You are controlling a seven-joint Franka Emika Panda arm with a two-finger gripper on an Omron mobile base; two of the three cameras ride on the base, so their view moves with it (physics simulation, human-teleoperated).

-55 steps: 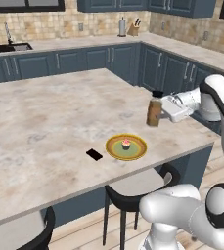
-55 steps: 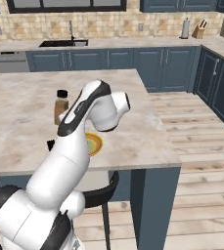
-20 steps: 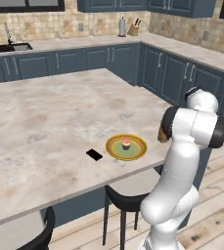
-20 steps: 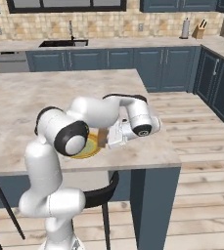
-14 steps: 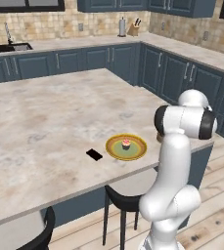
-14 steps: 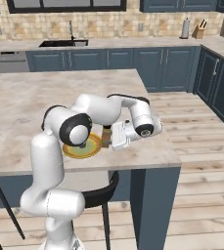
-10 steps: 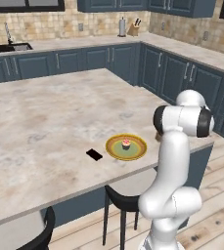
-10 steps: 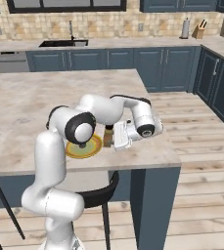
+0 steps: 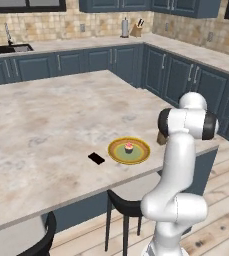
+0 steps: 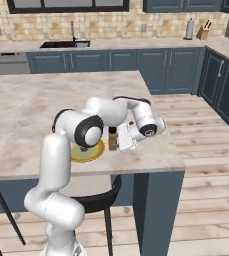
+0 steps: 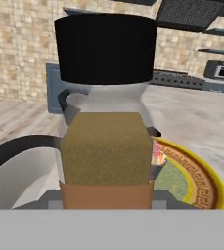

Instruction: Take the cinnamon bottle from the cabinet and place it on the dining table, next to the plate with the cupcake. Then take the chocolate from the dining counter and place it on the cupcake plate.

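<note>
The cinnamon bottle (image 10: 113,138), clear with brown contents and a black cap, is held upright just to the right of the plate with the cupcake (image 10: 89,152) on the dining table (image 10: 31,115). My gripper (image 10: 121,139) is shut on it from the side. In the hand view the cinnamon bottle (image 11: 105,122) is close up, with the yellow plate (image 11: 196,176) and part of the pink cupcake (image 11: 157,154) behind it. From the left, the plate (image 9: 117,152) holds the cupcake (image 9: 129,147), the black chocolate (image 9: 96,158) lies to its left, and the bottle (image 9: 162,138) peeks out behind my arm.
The table's front edge (image 9: 86,192) runs close to the plate, and a dark stool (image 9: 128,202) stands under it. Its right end (image 10: 173,150) lies just beyond my gripper. Blue cabinets and a sink (image 10: 66,44) line the far wall.
The arm has folded in, bringing the bottle lower and closer to the plate's right side. The plate, cupcake and chocolate have stayed put.
</note>
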